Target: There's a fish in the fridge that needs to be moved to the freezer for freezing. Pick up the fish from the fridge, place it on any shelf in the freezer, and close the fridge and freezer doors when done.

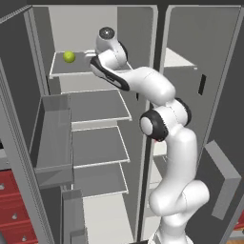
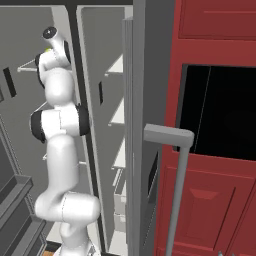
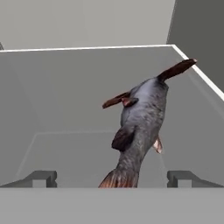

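- At the top grey shelf (image 1: 71, 71) of the wide grey fridge compartment (image 1: 100, 138), the white arm's two-finger gripper (image 3: 112, 178) stands wide, holding nothing.
- Between its dark fingertips (image 3: 41, 178) lies the dark grey fish with reddish fins and tail (image 3: 141, 120), flat on that shelf.
- Step in hand, by judgement: approach for pickup. The next move calls for advancing along the body, then closing.
- Shelf contents: the fish and a round yellow-green ball (image 1: 69, 56).
- Both tall grey doors stand open; the narrow white-shelved freezer (image 2: 117, 145) waits beside.
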Tool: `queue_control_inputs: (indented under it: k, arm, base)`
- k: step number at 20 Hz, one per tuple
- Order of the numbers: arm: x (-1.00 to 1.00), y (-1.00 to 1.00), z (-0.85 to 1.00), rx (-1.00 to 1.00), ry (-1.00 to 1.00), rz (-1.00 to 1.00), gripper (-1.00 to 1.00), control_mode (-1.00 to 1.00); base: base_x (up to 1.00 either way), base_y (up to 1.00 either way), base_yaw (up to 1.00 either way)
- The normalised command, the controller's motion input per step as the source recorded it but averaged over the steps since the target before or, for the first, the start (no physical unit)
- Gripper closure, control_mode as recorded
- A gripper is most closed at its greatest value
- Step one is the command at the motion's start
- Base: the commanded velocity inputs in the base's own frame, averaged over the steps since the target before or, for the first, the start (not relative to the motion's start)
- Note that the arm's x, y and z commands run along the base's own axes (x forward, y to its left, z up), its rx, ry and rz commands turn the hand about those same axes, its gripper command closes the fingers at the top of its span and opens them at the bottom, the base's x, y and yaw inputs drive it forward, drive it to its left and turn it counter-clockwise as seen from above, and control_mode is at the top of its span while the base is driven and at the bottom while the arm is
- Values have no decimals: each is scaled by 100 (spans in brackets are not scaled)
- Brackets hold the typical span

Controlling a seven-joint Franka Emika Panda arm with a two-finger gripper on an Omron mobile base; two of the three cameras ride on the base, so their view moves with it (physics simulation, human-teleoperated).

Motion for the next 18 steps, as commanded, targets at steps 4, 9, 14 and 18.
queue_control_inputs:
  k: [4, 9, 14, 18]
  arm:
    - [41, 15, -42, 0, 0, 0, 100, -100]
    - [48, 0, -38, 0, -1, 0, 100, -100]
    - [40, 0, -26, 0, -4, 0, 100, -100]
    - [12, 0, -27, 0, 0, 0, 100, -100]
  base:
    - [0, 0, 0]
    - [0, 0, 0]
    - [0, 0, 0]
    - [0, 0, 0]
